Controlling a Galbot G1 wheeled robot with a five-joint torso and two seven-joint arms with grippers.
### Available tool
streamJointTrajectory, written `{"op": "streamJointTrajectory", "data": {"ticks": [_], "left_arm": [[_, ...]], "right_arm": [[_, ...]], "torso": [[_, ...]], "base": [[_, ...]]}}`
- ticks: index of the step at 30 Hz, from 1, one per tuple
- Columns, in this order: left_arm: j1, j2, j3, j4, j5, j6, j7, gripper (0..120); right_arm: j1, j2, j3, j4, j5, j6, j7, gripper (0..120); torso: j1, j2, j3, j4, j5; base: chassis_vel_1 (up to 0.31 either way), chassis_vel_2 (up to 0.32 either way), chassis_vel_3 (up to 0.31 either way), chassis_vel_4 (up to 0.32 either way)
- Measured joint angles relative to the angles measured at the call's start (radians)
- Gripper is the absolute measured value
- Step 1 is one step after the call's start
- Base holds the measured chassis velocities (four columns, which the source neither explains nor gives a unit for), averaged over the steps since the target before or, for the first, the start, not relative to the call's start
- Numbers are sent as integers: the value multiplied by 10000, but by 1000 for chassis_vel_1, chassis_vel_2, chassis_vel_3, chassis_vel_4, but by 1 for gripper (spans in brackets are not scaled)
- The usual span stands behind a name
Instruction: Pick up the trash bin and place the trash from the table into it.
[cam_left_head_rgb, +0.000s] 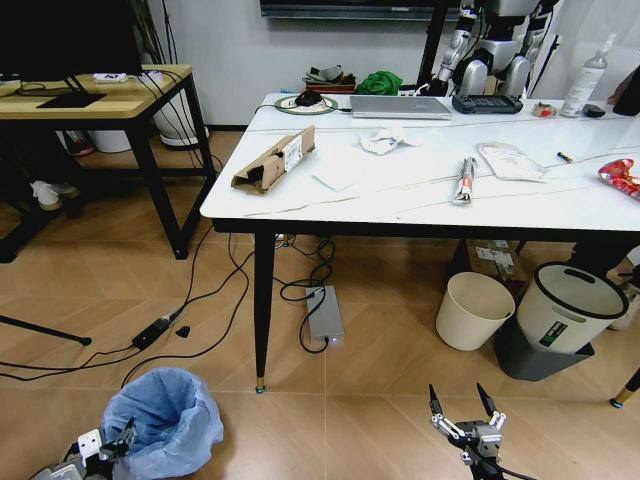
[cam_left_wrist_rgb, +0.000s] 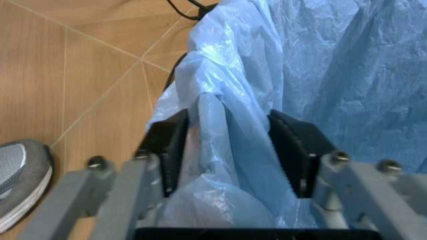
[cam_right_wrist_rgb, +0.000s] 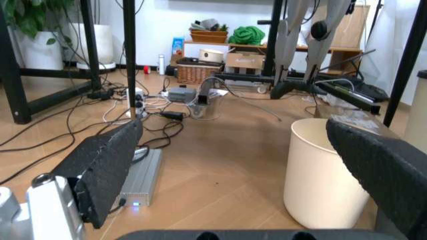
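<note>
Down on the wooden floor (cam_left_head_rgb: 380, 400), near the front left leg of the bench (cam_left_head_rgb: 420, 195), stands the bin (cam_left_head_rgb: 165, 415), its crinkled light-blue bag (cam_left_wrist_rgb: 320, 75) spilling over the rim. At its near left edge sits the left tool (cam_left_head_rgb: 105, 450), and the left wrist view shows this tool (cam_left_wrist_rgb: 230, 150) closing on the bin's rim, one dark pad (cam_left_wrist_rgb: 170, 145) outside and the other inside, with bag plastic bunched between them. Just beside that, at the corner of the left wrist view, is the toe of a grey shoe (cam_left_wrist_rgb: 20, 175). Up on the marble-look top lies the trash: a brown cardboard piece (cam_left_head_rgb: 275, 160) near the left edge, crumpled white paper (cam_left_head_rgb: 385, 140) farther in, a crushed can (cam_left_head_rgb: 465, 180) toward the middle, a clear wrapper (cam_left_head_rgb: 510, 160) right of it, and something red (cam_left_head_rgb: 620, 178) at the right edge. A laptop (cam_left_head_rgb: 400, 106) and a bottle (cam_left_head_rgb: 585, 85) sit along the far side. Under the right part of the bench stand a cream bin (cam_left_head_rgb: 475, 310) and a white bin with a black rim (cam_left_head_rgb: 565, 310), close together. Low on the right, the right tool (cam_left_head_rgb: 467, 415) hangs above the floor, well apart from the bin, released, its two fingers spread wide and gripping nothing; the right wrist view looks between its pads (cam_right_wrist_rgb: 107, 170) at the cream bin (cam_right_wrist_rgb: 323, 172) and a tangle of cables (cam_right_wrist_rgb: 133, 115).
</note>
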Motion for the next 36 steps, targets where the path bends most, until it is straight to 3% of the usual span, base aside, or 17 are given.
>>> {"op": "streamJointTrajectory", "data": {"ticks": [2, 9, 13, 21, 26, 30, 36], "left_arm": [[-1, 0, 9, 12, 0, -12, 3, 41], [2, -4, 53, 99, 3, -169, 106, 11], [40, -85, 73, 104, 21, -453, 405, 0], [260, -356, -16, -124, 154, -1155, 1790, 0], [392, -429, -8, -332, 143, -1260, 1998, 0], [569, -436, 150, -674, 40, -1466, 1803, 0], [1193, -517, 742, -1663, -100, -2156, 712, 0]], "right_arm": [[1, -1, 6, 4, 0, -7, 0, 100], [-2, -4, 15, 29, 0, -26, 0, 100], [8, -5, 35, 39, 1, -44, -7, 100], [15, -6, 42, 65, 12, -88, -25, 100], [-2, -5, 41, 83, 12, -101, -38, 100], [-16, -5, 39, 134, 12, -123, -43, 100], [-66, -6, 37, 185, 4, -132, -58, 100]], "torso": [[0, 1, 0, 0, 1], [2, 6, 4, 0, 1], [2, 7, 5, 0, 1], [4, 7, 8, -1, -6], [4, 8, 8, -1, -7], [4, 9, 8, 0, -8], [4, 10, 8, -1, -3]], "base": [[0, 0, 0, 0], [0, 0, 0, 0], [0, 0, 0, 0], [0, 0, 0, 0], [0, 0, 0, 0], [0, 0, 0, 0], [0, 0, 0, 0]]}}
